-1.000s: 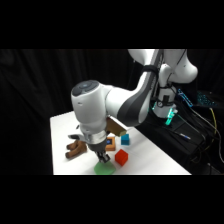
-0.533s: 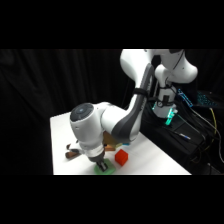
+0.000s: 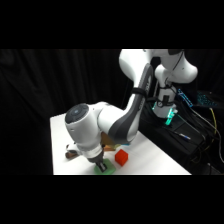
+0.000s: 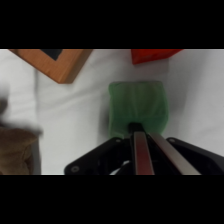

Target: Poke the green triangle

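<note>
Black two-finger gripper (image 4: 136, 131) fingers pressed together, holding nothing, tips down on light-green flat block with rounded corners (image 4: 137, 107), near table's front edge. Red cube (image 3: 121, 158) just beside. Orange wooden frame piece (image 4: 55, 62) near.

We see the end effector (image 4: 136, 131) down on the green triangle (image 4: 137, 107) at the desk's (image 3: 155, 160) front edge, the red cube (image 3: 121, 158) just beside it.

The light-green flat block (image 4: 137, 107) looks matt and smooth, like foam or soft plastic. Just beyond it, the orange-brown frame (image 4: 55, 62) shows a wood-like finish. The white arm shell (image 3: 82, 125) is glossy plastic.
</note>
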You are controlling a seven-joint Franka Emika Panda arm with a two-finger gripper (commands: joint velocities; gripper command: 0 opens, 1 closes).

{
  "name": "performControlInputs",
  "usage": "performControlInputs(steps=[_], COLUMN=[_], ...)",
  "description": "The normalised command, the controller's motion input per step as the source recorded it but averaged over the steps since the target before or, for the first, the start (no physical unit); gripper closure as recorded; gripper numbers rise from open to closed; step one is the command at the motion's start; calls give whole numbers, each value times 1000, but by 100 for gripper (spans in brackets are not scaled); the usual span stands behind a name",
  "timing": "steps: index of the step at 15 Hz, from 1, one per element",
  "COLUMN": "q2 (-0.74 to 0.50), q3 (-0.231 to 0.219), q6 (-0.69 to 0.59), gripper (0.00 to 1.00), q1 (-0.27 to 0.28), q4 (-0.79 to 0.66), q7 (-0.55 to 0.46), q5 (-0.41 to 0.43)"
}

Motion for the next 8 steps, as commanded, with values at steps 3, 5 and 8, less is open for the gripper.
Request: performControlInputs(steps=[3,5,8], q2=[-559,-605,-504], q3=[30,6,-6], q6=[-240,-376,-403], gripper=[99,71,40], q1=[15,11,5], q4=[-251,-229,-150], q7=[12,64,57], q5=[156,155,110])
